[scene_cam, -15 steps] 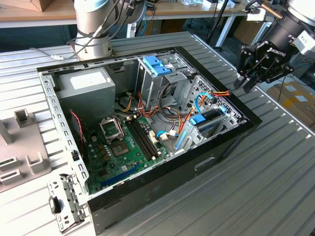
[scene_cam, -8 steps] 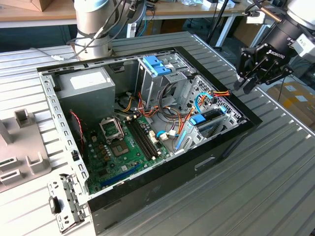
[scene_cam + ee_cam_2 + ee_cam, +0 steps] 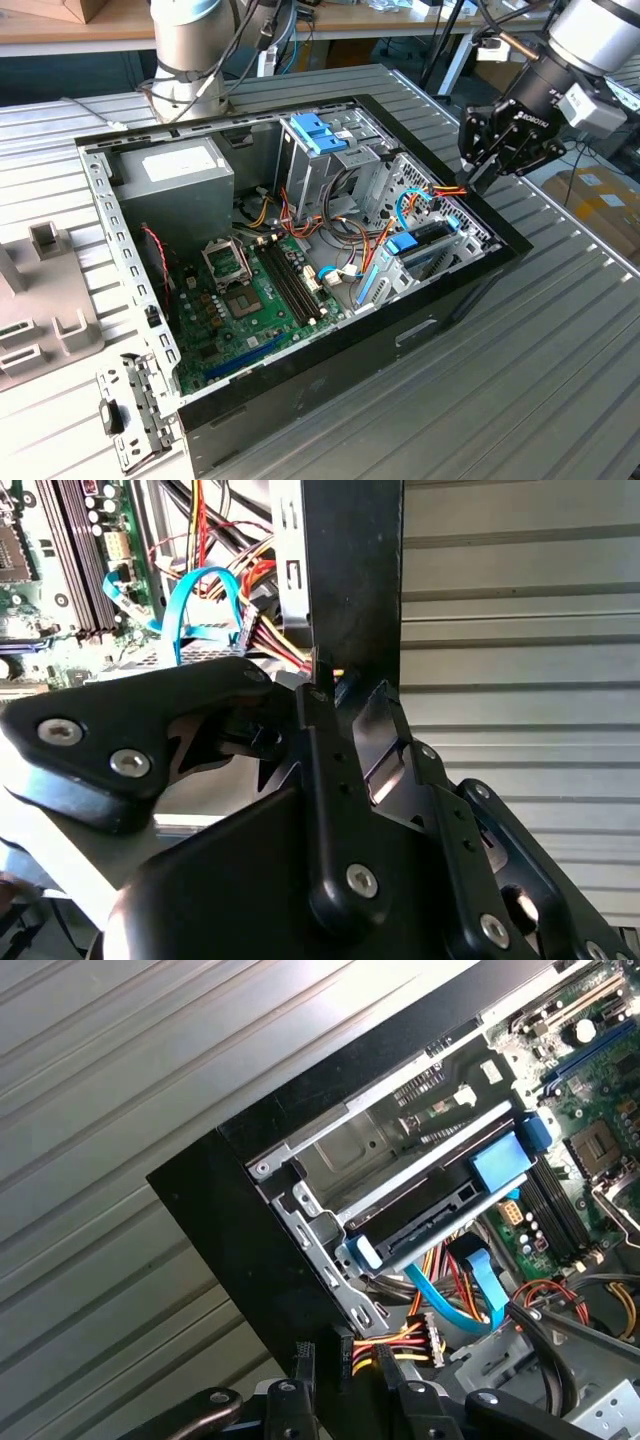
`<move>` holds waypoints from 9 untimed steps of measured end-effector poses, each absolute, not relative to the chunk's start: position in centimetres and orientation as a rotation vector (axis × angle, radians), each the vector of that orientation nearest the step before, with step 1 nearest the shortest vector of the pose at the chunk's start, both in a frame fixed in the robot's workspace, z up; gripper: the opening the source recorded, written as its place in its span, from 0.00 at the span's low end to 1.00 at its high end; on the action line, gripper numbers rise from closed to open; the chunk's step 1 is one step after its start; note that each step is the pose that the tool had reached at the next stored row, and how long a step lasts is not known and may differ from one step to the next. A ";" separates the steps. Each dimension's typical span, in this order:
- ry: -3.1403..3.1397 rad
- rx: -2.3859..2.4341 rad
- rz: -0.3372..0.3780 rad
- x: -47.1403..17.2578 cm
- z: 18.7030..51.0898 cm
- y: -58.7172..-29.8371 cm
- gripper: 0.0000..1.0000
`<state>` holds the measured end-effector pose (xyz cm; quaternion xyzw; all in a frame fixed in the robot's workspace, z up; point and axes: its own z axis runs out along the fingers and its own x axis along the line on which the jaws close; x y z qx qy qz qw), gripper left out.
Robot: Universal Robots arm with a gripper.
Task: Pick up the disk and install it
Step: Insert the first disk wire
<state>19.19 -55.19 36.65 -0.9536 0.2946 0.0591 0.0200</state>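
The open case point(image 3: 300, 380) lies on its side on the table point(image 3: 560, 380), holding the grey power supply point(image 3: 178, 175) far left, the motherboard point(image 3: 255, 290) in the middle, and the drive cage point(image 3: 440, 225) at the exterior view's right. The disk point(image 3: 440, 1210) already sits in that cage, blue rails showing, cables point(image 3: 440, 1305) beside it. My gripper point(image 3: 500, 150) hovers just above the case's right edge, fingers spread and holding nothing.

Black case point(image 3: 440, 310); green motherboard point(image 3: 250, 300); blue-railed dark disk point(image 3: 440, 1205); grey ribbed table point(image 3: 560, 380).
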 end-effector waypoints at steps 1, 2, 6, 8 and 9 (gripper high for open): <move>0.912 -2.960 0.183 19.2 36.5 -55.2 0.36; 0.910 -2.961 0.183 19.2 36.4 -55.2 0.36; 0.907 -2.963 0.183 19.2 36.3 -55.5 0.36; 0.907 -2.962 0.183 19.2 36.3 -55.6 0.36; 0.907 -2.963 0.183 19.2 36.3 -55.6 0.36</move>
